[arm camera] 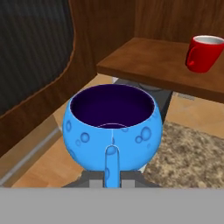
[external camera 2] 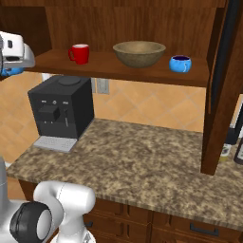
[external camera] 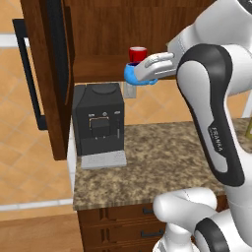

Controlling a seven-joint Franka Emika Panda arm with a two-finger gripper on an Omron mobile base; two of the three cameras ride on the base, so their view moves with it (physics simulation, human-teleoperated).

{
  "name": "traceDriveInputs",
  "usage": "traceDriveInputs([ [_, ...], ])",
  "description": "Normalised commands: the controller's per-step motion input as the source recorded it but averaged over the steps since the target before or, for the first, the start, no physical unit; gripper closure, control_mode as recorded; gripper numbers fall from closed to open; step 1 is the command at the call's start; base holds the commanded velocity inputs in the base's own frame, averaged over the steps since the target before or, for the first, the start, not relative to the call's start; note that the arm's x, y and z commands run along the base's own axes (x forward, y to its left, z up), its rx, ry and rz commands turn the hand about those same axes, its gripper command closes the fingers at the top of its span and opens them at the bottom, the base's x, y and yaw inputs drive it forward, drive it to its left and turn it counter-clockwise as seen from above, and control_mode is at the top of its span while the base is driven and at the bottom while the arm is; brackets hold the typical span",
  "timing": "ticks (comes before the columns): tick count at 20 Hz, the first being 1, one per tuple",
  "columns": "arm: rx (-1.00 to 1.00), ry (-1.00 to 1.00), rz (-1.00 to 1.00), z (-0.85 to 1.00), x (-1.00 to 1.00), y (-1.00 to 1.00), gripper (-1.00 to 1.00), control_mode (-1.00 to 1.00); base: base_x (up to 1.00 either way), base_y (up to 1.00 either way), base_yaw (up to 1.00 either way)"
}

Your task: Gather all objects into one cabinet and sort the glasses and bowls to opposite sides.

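My gripper point(external camera: 140, 75) is shut on a bright blue mug point(external camera: 132, 75), which hangs in the air just left of the cabinet shelf point(external camera 2: 57, 60), above the coffee machine. The held mug point(arm camera: 111, 131) is upright in the hand view, its handle between my fingertips and its dark inside empty. On the shelf stand a red cup point(external camera 2: 79, 53) at the left, a wide wooden bowl point(external camera 2: 139, 53) in the middle and another blue mug point(external camera 2: 180, 63) at the right. The red cup point(arm camera: 204, 52) is beyond and to the right of the held mug.
A black coffee machine point(external camera: 98, 123) stands on the granite counter point(external camera 2: 142, 156) under the shelf's left end. The cabinet's open doors with black bar handles flank the shelf: one at the left point(external camera: 47, 74), one at the right point(external camera 2: 220, 85). Drawers point(external camera: 123, 221) run below the counter.
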Motion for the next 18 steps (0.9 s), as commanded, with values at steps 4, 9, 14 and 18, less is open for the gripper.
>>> traceDriveInputs([
  [4, -0.01, 0.0, 0.0, 0.0, 0.03, 0.0, 1.0, -1.0, 0.0, 0.0, 0.0],
  [9, -0.01, 0.0, 0.0, 0.0, 0.1, 0.0, 1.0, -1.0, 0.0, 0.0, 0.0],
  [14, -0.02, 0.0, -0.04, 0.0, 0.3, -0.1, 1.0, -1.0, 0.0, 0.0, 0.0],
  [18, 0.0, 0.0, -0.04, 0.0, 0.48, 0.02, 1.0, -1.0, 0.0, 0.0, 0.0],
])
